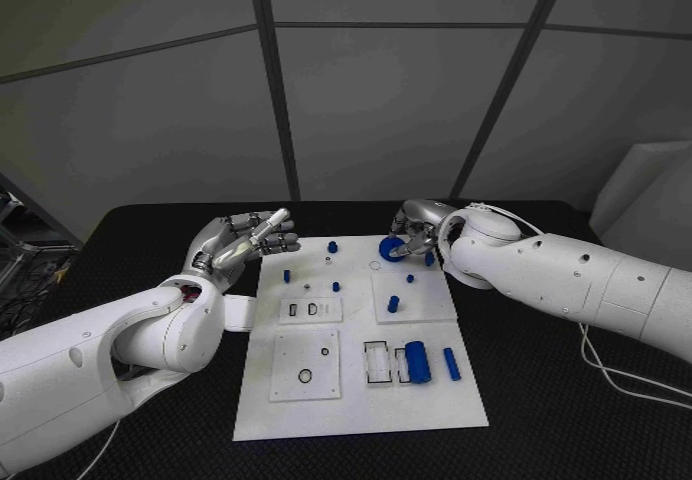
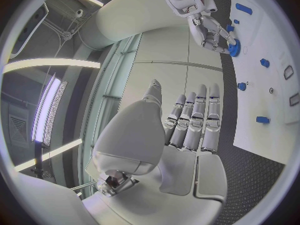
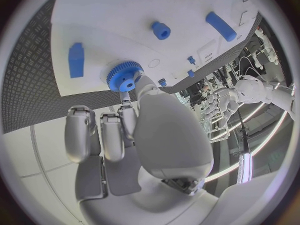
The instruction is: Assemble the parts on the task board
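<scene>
Dim, bluish light; fisheye-bent wrist view edges.

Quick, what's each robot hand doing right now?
Left hand: open, holding nothing.
Right hand: holding the blue gear.

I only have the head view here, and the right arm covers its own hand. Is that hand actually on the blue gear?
Observer: Yes. The right wrist view shows the right hand with its thumb against the toothed rim of the blue gear.
Operator: Any fingers on it too?
Observer: The left wrist view shows that hand's fingertips touching the gear.
Operator: Is the left palm empty?
Observer: Yes. The left wrist view shows the left hand with straight fingers and a bare palm.
</scene>
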Motion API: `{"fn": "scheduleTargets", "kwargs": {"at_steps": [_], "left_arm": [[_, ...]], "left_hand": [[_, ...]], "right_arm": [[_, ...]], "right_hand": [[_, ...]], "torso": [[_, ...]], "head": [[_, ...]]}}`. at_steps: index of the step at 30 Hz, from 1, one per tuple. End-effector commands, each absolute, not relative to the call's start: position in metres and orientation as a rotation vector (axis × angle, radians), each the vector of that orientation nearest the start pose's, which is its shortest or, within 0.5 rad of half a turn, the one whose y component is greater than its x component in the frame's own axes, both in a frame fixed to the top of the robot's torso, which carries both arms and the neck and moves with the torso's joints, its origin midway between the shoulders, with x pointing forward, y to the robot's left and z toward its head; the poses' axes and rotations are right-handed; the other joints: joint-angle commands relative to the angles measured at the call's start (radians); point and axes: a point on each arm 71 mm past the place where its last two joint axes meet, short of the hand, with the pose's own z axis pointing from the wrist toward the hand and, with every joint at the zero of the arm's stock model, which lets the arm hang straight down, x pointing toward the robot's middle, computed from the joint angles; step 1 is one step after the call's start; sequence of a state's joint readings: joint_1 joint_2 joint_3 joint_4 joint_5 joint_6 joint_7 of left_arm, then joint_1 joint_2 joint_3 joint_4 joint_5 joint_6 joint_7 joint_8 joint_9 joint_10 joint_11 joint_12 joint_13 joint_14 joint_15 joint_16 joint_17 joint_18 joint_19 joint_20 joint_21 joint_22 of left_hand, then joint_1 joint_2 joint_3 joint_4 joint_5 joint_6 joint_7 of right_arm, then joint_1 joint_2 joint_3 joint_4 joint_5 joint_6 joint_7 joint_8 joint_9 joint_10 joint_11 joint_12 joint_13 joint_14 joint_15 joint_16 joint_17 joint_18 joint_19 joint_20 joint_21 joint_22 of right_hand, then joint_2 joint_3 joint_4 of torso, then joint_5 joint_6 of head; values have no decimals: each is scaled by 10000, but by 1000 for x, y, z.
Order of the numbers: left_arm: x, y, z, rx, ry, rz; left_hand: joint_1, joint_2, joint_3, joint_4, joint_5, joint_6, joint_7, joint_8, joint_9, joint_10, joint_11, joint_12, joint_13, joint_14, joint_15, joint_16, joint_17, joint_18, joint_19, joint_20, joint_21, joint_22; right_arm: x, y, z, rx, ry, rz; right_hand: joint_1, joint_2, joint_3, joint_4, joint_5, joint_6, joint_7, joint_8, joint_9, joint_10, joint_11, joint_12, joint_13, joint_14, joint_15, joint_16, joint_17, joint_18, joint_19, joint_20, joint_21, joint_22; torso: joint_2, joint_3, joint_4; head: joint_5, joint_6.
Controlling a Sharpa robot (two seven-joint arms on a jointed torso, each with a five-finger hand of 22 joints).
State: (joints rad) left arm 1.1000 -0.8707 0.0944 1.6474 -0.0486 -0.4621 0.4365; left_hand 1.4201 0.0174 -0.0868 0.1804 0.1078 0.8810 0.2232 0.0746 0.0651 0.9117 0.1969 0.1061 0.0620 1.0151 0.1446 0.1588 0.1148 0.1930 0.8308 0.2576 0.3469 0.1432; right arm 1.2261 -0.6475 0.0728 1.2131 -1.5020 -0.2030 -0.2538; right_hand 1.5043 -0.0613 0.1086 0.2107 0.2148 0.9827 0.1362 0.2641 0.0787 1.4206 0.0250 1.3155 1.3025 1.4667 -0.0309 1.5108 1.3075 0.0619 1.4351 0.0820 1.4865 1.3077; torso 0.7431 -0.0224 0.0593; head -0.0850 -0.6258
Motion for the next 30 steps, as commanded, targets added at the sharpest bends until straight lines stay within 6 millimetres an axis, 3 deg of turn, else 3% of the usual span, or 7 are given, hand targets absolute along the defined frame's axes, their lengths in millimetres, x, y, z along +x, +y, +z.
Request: {"fn": "scheduleTargets", "kwargs": {"at_steps": [1,9,16,22,26,30], "left_arm": [[469,196,-161,-11034,12888,-15726],[469,196,-161,-11041,12908,-15730],[468,195,-161,-11041,12924,-15748],[468,194,-161,-11040,12923,-15757],[469,192,-161,-11032,12927,-15796],[469,190,-161,-11027,12934,-15825]], "left_hand": [[7,127,-44,-35,-62,55,78,-53,11,0,-42,-36,10,16,25,-37,13,-103,55,-20,-4,-17],[2,131,-50,-36,-62,50,83,-60,10,-12,-37,-48,8,14,28,-46,14,-104,52,-19,-7,-20],[3,133,-51,-38,-62,49,85,-62,9,-16,-36,-52,8,13,29,-49,14,-104,51,-19,-8,-21],[8,144,-60,-53,-61,33,99,-78,4,-50,-26,-83,4,5,36,-75,16,-107,41,-15,-17,-29],[11,147,-64,-60,-60,16,104,-85,2,-61,-21,-93,3,-1,40,-86,16,-108,37,-14,-20,-32],[14,149,-66,-66,-60,14,106,-88,1,-68,-18,-101,3,-10,44,-97,15,-109,32,-12,-24,-35]], "right_arm": [[557,-197,-150,-496,15809,4311],[545,-182,-142,-1001,15346,4696],[533,-155,-137,-1761,15011,5079],[531,-128,-137,-2142,14995,5399],[533,-112,-138,-2282,15022,5573],[535,-98,-140,-2394,15093,5680]], "right_hand": [[132,90,63,-3,69,368,-265,197,349,78,16,56,15,782,-75,36,1381,-211,36,-41,60,817],[112,70,88,-12,95,348,-256,171,347,73,19,48,13,785,-76,44,1399,-220,63,-48,77,856],[125,5,150,-73,111,312,-242,115,340,66,25,40,19,791,-73,58,1431,-236,114,-54,108,930],[101,-9,209,-88,91,263,-214,46,327,39,46,-1,-10,789,-61,54,1424,-241,125,-52,115,949],[93,-13,235,-95,86,245,-204,19,322,31,55,-10,-13,790,-55,57,1432,-243,129,-49,118,955],[85,-13,274,-107,79,229,-192,-14,317,20,65,-25,-19,791,-47,60,1440,-246,137,-44,123,968]], "torso": [[-7,-2,1],[-10,-7,-25],[-11,-15,-2],[-5,-19,38],[1,-11,30],[0,-22,44]], "head": [[14,-5],[33,37],[37,42],[75,30],[165,15],[165,-11]]}}
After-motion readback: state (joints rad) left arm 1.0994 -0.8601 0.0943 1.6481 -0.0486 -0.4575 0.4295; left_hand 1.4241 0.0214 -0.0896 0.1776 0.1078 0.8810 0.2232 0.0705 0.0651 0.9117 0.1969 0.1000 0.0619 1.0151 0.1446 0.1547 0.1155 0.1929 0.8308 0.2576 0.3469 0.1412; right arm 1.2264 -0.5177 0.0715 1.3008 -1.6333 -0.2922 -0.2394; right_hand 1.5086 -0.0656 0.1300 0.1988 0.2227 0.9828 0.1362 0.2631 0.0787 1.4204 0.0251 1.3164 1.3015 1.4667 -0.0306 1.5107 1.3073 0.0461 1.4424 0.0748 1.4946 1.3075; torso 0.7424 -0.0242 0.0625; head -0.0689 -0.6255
